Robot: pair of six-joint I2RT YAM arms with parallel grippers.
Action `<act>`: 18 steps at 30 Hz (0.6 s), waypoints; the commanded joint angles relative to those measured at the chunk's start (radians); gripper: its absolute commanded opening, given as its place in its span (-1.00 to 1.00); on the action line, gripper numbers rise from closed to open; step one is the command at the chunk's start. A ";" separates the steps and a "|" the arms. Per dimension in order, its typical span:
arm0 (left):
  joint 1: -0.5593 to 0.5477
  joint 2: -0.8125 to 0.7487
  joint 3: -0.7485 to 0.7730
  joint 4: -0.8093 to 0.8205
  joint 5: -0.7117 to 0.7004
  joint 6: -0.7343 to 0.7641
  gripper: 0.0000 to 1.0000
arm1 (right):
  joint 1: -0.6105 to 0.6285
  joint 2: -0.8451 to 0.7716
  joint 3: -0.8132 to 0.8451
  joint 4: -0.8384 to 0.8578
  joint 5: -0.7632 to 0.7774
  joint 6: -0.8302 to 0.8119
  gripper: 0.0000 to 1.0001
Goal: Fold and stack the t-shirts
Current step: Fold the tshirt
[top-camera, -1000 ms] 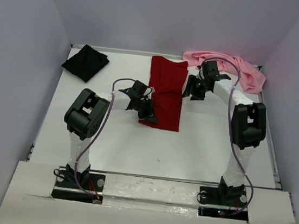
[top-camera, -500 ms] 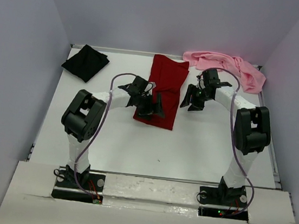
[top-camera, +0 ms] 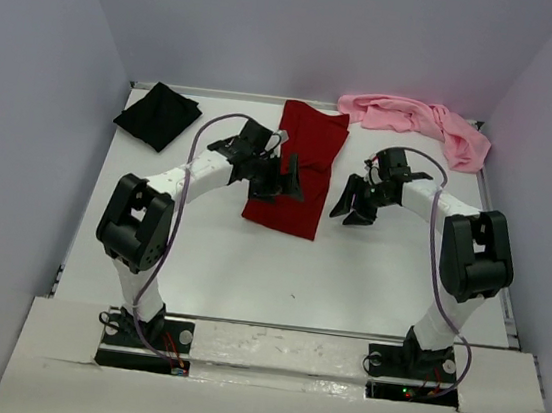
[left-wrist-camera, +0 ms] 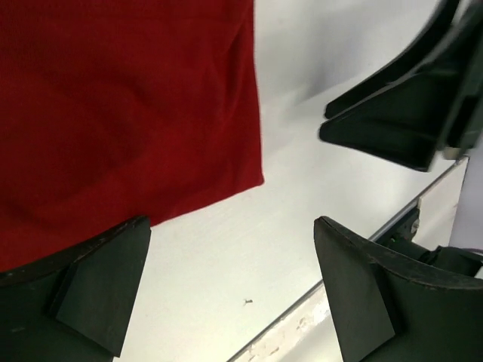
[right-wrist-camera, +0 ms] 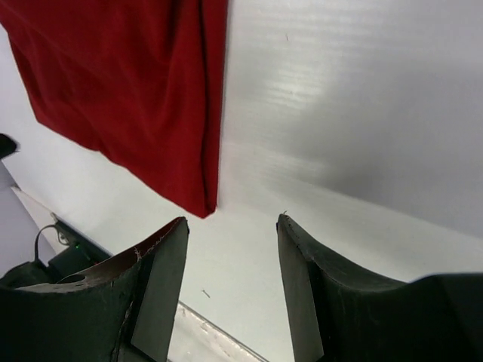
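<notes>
The dark red t-shirt (top-camera: pixel 295 174) lies folded into a long strip in the middle of the table. My left gripper (top-camera: pixel 286 179) hovers open over its near half, and in the left wrist view the red cloth (left-wrist-camera: pixel 121 105) lies beyond the empty left gripper (left-wrist-camera: pixel 232 226). My right gripper (top-camera: pixel 355 204) stands open just right of the strip, holding nothing. In the right wrist view the shirt's folded corner (right-wrist-camera: pixel 151 113) lies ahead of the right gripper (right-wrist-camera: pixel 230 222). The black t-shirt (top-camera: pixel 158 115) lies folded at the back left. The light pink t-shirt (top-camera: pixel 418 118) is crumpled at the back right.
The white table (top-camera: pixel 249 264) is closed in by pale walls on three sides, with a metal rail (top-camera: pixel 282 325) along its near edge. My right gripper's fingers (left-wrist-camera: pixel 400 113) show at the upper right of the left wrist view.
My left gripper let go of the red shirt's near end, opened wide and moved back and slightly right. My right gripper drew nearer to me, away from the shirt's right edge.
</notes>
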 commanded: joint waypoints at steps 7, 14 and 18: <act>0.039 -0.046 0.011 -0.217 -0.078 0.104 0.76 | 0.001 -0.088 -0.198 0.218 -0.126 0.137 0.12; 0.143 -0.086 -0.195 -0.070 -0.033 0.085 0.92 | 0.001 -0.120 -0.294 0.313 -0.103 0.183 0.15; 0.201 -0.077 -0.213 -0.045 -0.036 0.095 0.97 | 0.001 -0.118 -0.314 0.335 -0.088 0.189 0.26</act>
